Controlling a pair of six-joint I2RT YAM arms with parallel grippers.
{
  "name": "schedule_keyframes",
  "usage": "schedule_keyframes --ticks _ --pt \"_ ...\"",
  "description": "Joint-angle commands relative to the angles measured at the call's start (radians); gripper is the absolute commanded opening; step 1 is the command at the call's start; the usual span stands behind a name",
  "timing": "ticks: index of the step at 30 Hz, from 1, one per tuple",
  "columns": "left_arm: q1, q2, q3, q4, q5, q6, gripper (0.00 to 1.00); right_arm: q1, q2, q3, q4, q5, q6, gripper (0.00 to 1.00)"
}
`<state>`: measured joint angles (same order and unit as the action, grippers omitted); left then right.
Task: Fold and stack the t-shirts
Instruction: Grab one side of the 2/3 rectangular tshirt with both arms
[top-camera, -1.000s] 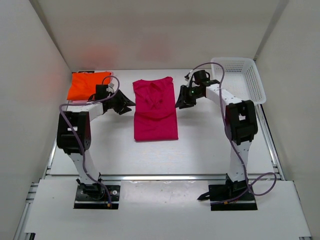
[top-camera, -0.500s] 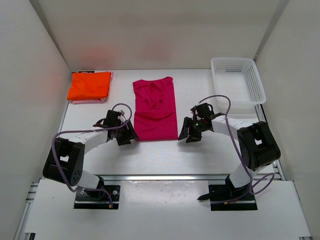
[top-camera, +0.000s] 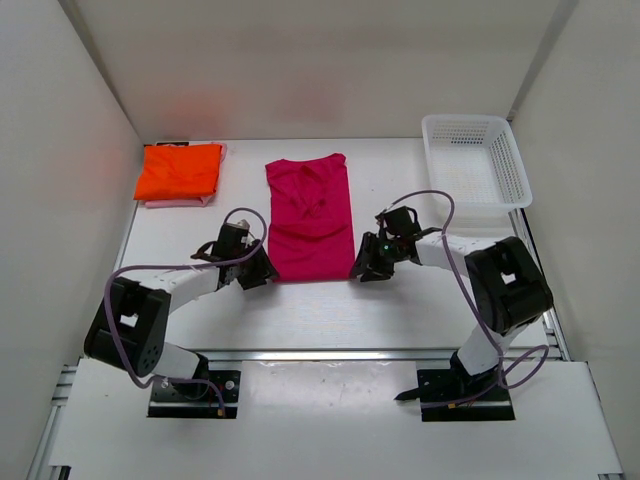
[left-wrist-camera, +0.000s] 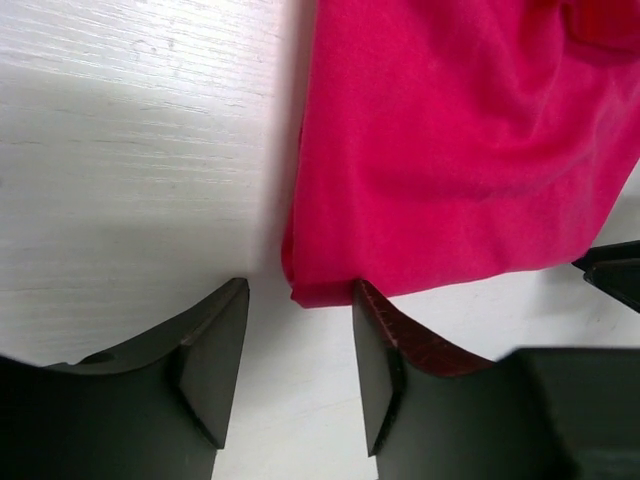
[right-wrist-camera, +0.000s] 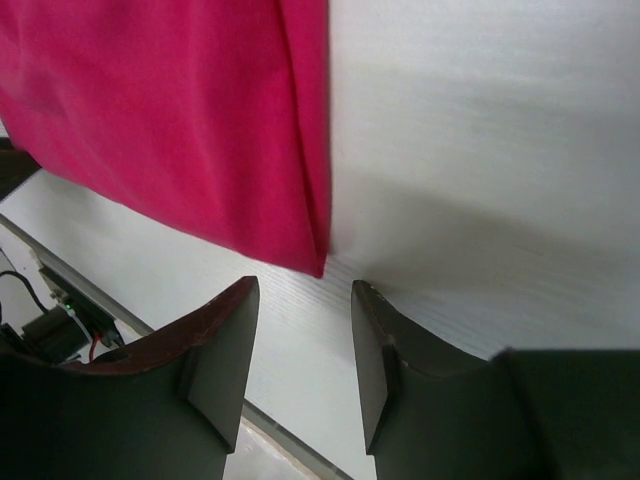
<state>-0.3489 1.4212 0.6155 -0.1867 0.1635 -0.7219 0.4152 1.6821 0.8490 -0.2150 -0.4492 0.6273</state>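
The magenta t-shirt (top-camera: 309, 218) lies folded lengthwise in the middle of the table. My left gripper (top-camera: 258, 274) is low at its near left corner (left-wrist-camera: 300, 290), jaws open, the corner just ahead of the fingertips. My right gripper (top-camera: 360, 271) is low at its near right corner (right-wrist-camera: 318, 262), open too, nothing between its fingers. The orange t-shirt (top-camera: 180, 170) lies folded at the back left on top of the light pink one (top-camera: 172, 203), of which only an edge shows.
A white mesh basket (top-camera: 478, 158) stands at the back right. White walls close in the table on three sides. A metal rail (top-camera: 320, 353) runs along the near edge in front of the arm bases.
Both arms came down from beside the shirt's middle to its near corners. In the last half second both grippers edged in toward those corners.
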Motion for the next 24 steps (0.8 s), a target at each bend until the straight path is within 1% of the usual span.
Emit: schedule_keyframes --ticks 1,3,6,7,8,9,10,11,12,13,14,18,21,23,24 --pt "-0.022 0.01 -0.013 0.039 -0.022 -0.034 0.55 0.007 0.037 0.031 0.029 0.038 0.005 0.4" --pt "-0.03 0.022 -0.005 0.044 -0.028 -0.042 0.49 0.002 0.054 0.035 0.028 0.03 0.002 0.39" --pt "-0.032 0.045 -0.004 0.062 -0.016 -0.048 0.45 0.007 0.068 0.039 0.031 0.023 0.0 0.36" --pt "-0.032 0.047 -0.003 0.069 -0.018 -0.059 0.45 0.007 0.073 0.041 0.029 0.015 0.002 0.34" --pt "-0.038 0.048 0.001 0.078 -0.016 -0.063 0.43 0.008 0.079 0.035 0.029 0.012 -0.003 0.3" --pt "-0.044 0.054 0.0 0.084 -0.024 -0.066 0.37 0.014 0.082 0.033 0.032 0.015 0.005 0.23" --pt "-0.053 0.056 0.003 0.085 -0.034 -0.073 0.34 0.01 0.079 0.033 0.037 0.006 0.003 0.19" --pt "-0.055 0.048 0.001 0.089 -0.042 -0.07 0.27 0.008 0.088 0.036 0.042 -0.002 0.008 0.15" --pt "-0.059 0.053 -0.003 0.102 -0.045 -0.082 0.16 0.008 0.094 0.039 0.036 -0.019 0.005 0.12" --pt "-0.059 0.048 -0.008 0.119 -0.039 -0.089 0.02 0.007 0.094 0.042 0.034 -0.028 0.002 0.07" --pt "-0.056 0.05 -0.014 0.122 -0.035 -0.091 0.0 0.013 0.09 0.039 0.035 -0.028 0.002 0.01" --pt "-0.052 0.041 0.018 0.106 -0.016 -0.076 0.0 0.007 0.073 0.077 0.002 -0.032 -0.018 0.0" --pt "-0.029 0.004 0.091 0.058 0.01 -0.062 0.0 -0.007 0.031 0.125 -0.041 -0.026 -0.037 0.0" --pt "-0.015 -0.043 0.142 0.021 0.021 -0.048 0.0 -0.015 -0.033 0.169 -0.087 -0.01 -0.052 0.0" --pt "-0.016 -0.054 0.171 -0.003 0.002 -0.044 0.0 -0.015 -0.05 0.173 -0.105 -0.006 -0.054 0.0"
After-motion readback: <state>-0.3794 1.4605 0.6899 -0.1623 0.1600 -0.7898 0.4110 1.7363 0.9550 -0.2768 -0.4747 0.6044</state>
